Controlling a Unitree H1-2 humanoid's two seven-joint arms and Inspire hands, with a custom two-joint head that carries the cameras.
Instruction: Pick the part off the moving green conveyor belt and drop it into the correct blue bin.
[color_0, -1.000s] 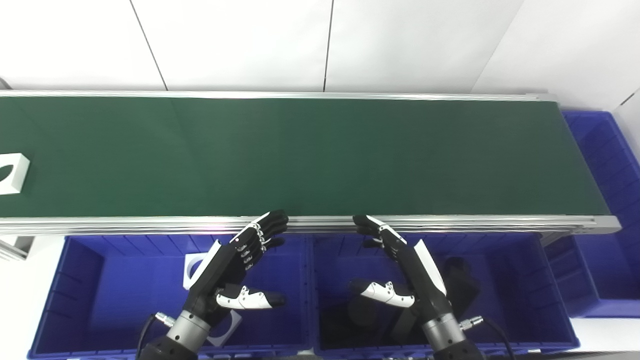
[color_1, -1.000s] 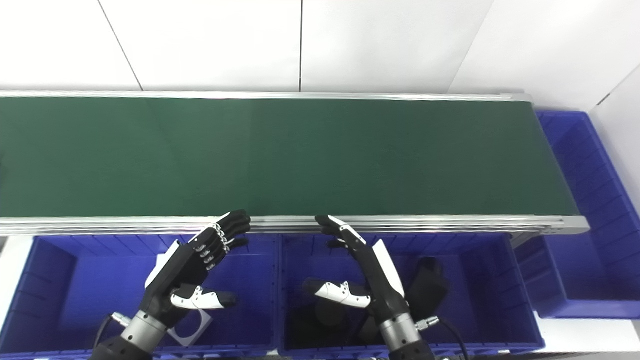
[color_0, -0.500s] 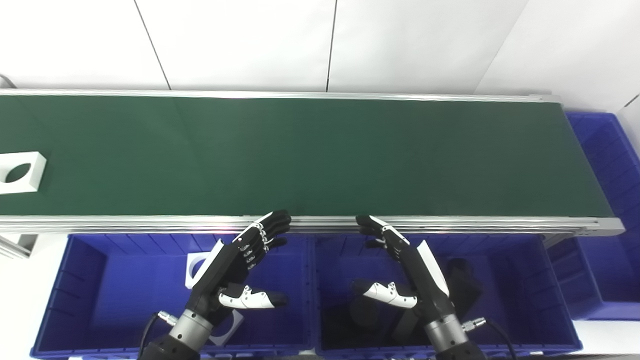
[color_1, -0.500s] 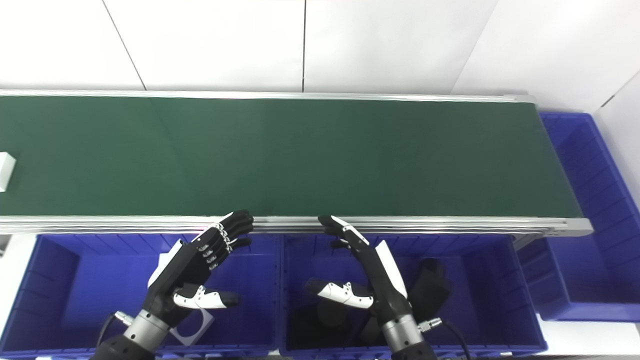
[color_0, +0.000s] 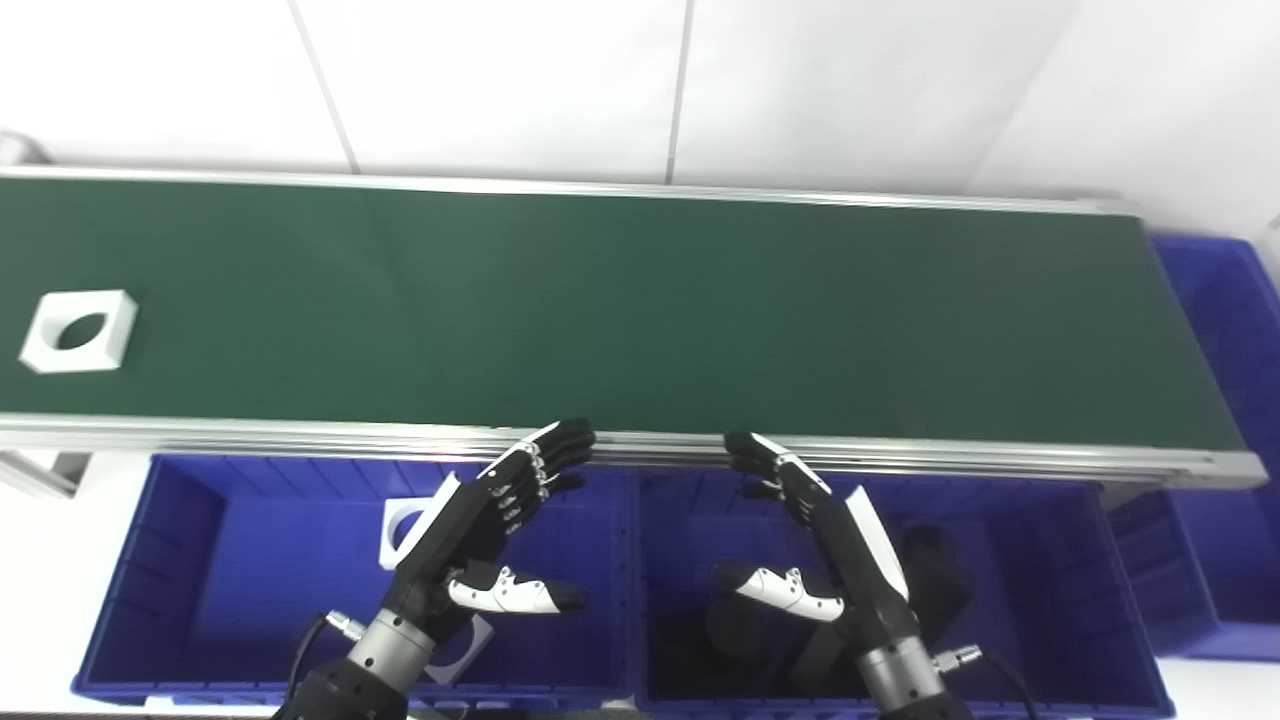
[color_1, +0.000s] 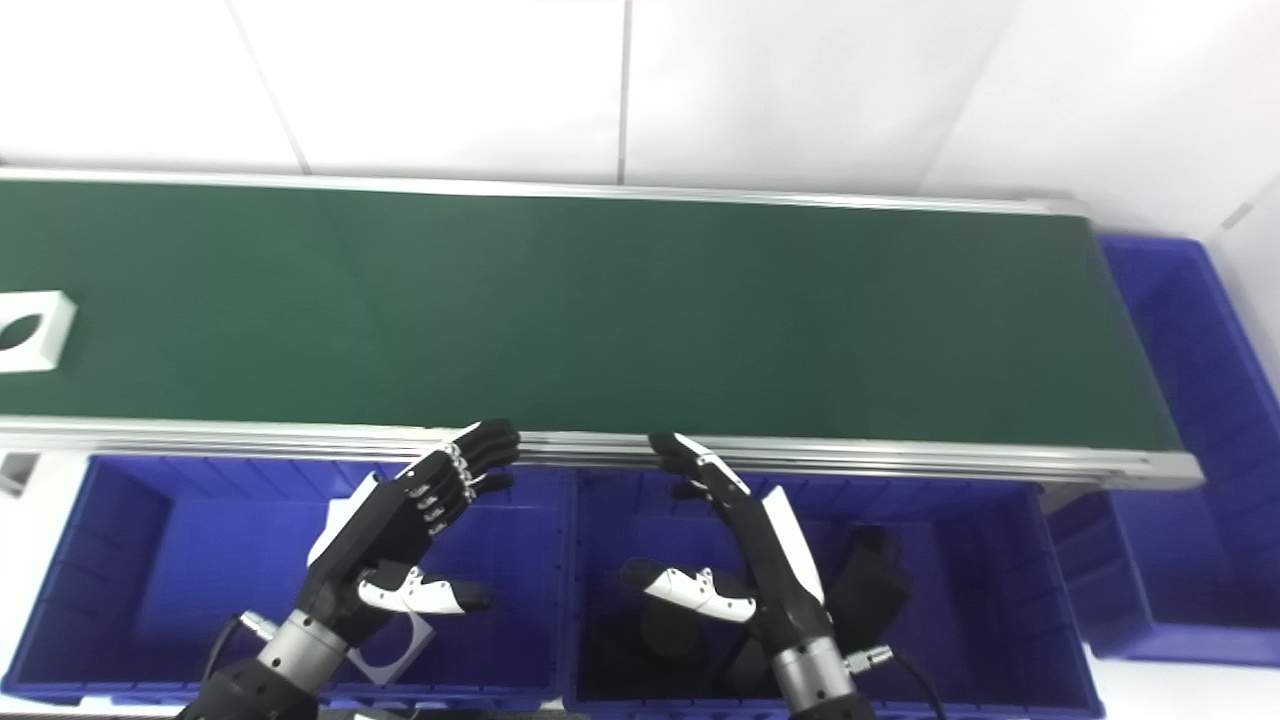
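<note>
**Part at far left of belt; both hands empty above bins**

A white square part (color_0: 78, 331) with a round hole lies flat on the green conveyor belt (color_0: 640, 310), near its left end and well apart from both hands. The left hand (color_0: 490, 535) hovers over the left blue bin (color_0: 180, 560), fingers (color_0: 545, 462) close together and slightly curled, thumb out to the side, holding nothing; the fingertips reach the belt's near aluminium rail (color_0: 300, 435). The right hand (color_0: 830, 540) mirrors it over the middle blue bin (color_0: 1080, 580), fingers likewise close together and empty. White holed parts (color_0: 405, 525) lie in the left bin, partly hidden by the left hand. Dark parts (color_0: 940, 580) lie in the middle bin. A third blue bin (color_0: 1230, 330) stands at the belt's right end.
</note>
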